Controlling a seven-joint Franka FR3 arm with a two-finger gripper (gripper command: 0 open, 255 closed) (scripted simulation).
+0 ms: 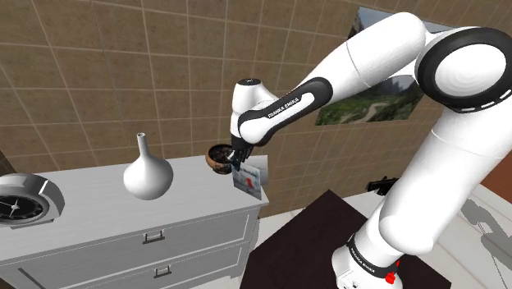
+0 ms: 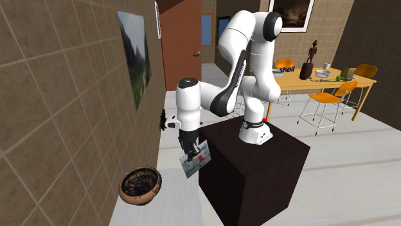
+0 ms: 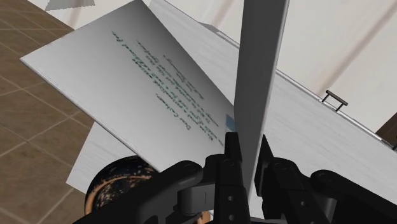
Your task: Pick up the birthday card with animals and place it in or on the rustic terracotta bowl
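1. Wrist view: the claw (image 3: pixel 248 143) sits closest to the lens. Its two black fingers are pinched narrow on one thin leaf of the birthday card (image 3: pixel 140 76), which stands edge-on between them.
2. The card's other leaf splays open to one side of the fingers. It is pale and carries several lines of small greenish print.
3. Shoulder view, centre of frame: the card (image 1: pixel 250 179) hangs from the claw (image 1: pixel 240 158) over the right end of the bench (image 1: pixel 90 209). I cannot tell whether its lower edge touches the top.
4. Second exterior view, lower centre: the card (image 2: pixel 195 160) is tilted under the claw (image 2: pixel 191 151), with red marks on its face.
5. The bowl (image 2: pixel 140 185) is brown with a dark mottled inside. It rests on the bench (image 2: pixel 172 207) at lower left, near the card but apart from it.
6. In the shoulder view the bowl (image 1: pixel 219 156) sits just left of the claw, by the tiled wall. In the wrist view the bowl (image 3: pixel 118 188) shows under the open leaf.
7. Further left on the bench stand a white vase (image 1: pixel 148 174) and a clock (image 1: pixel 25 201).
8. The dark stand (image 2: pixel 257 173) is at right centre.
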